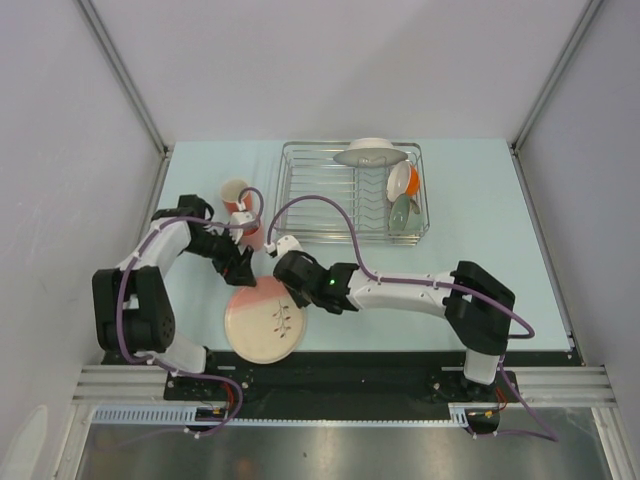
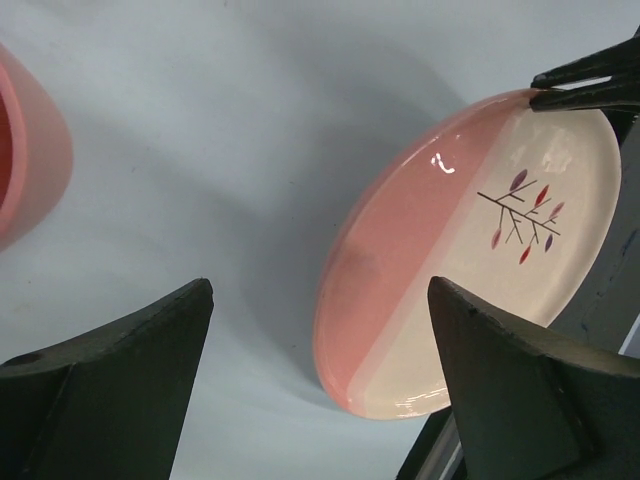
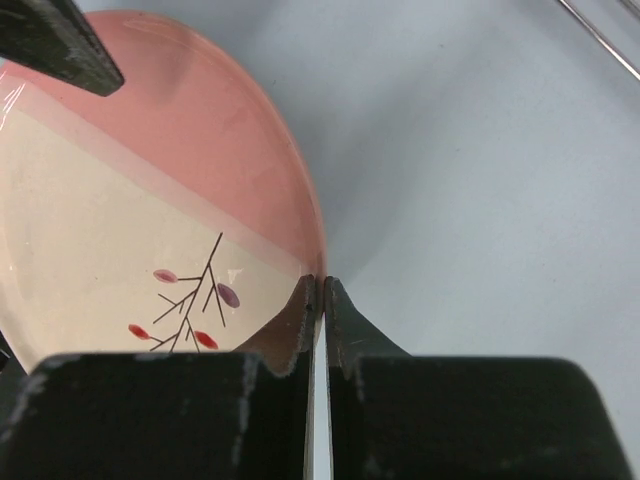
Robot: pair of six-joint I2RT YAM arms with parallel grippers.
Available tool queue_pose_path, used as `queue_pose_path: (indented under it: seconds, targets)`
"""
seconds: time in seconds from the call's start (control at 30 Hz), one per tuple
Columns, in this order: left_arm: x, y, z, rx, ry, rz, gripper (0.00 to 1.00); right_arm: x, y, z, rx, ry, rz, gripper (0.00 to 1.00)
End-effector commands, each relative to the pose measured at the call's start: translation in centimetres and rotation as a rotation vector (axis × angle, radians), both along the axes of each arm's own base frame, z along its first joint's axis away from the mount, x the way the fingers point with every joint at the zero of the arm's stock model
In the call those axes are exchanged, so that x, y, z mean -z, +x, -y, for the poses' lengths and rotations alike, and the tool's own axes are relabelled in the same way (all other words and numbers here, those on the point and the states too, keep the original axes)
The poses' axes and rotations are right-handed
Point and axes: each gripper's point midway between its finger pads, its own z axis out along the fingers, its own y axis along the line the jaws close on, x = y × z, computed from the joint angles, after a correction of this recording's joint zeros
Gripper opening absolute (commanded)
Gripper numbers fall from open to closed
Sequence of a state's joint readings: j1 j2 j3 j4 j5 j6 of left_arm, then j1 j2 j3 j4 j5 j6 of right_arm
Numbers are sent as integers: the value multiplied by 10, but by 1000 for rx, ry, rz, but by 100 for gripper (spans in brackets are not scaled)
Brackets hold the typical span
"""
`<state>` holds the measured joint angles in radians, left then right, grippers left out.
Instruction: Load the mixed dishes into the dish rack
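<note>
The cream-and-pink plate [image 1: 265, 318] with its leaf sprig sits tilted near the table's front edge. My right gripper [image 1: 288, 285] is shut on its rim, and in the right wrist view the jaws [image 3: 322, 283] pinch the plate's [image 3: 150, 200] pink edge. My left gripper [image 1: 243, 273] stands open at the plate's far left rim, holding nothing. In the left wrist view the plate [image 2: 450, 260] lies between and beyond its fingers [image 2: 120, 380]. Two orange cups [image 1: 235, 195] stand behind it. The dish rack [image 1: 352, 235] holds a large white plate [image 1: 372, 153], a white-and-orange bowl [image 1: 403, 180] and a pale green bowl [image 1: 402, 212].
One orange cup [image 2: 25, 150] stands close to the left gripper's left side. The rack's left half has bare tines [image 1: 310, 190]. Grey walls close in the table on three sides. The arms' bases and a black rail [image 1: 330, 375] run along the near edge.
</note>
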<state>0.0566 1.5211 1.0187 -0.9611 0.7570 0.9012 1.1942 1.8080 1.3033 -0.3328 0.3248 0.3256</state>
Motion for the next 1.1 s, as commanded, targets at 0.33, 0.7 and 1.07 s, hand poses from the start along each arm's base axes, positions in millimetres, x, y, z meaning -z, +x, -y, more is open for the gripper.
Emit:
queue_pose_path:
  seconds: [0.33, 0.7, 1.07]
  targets:
    - [-18, -13, 23, 169, -212, -122, 90, -85, 16, -33, -32, 120, 158, 0]
    - [-26, -33, 27, 243, -281, -194, 59, -100, 34, -46, -36, 116, 218, 0]
    - [-27, -33, 25, 244, -263, -192, 13, -116, 81, -46, 37, 143, 275, 0]
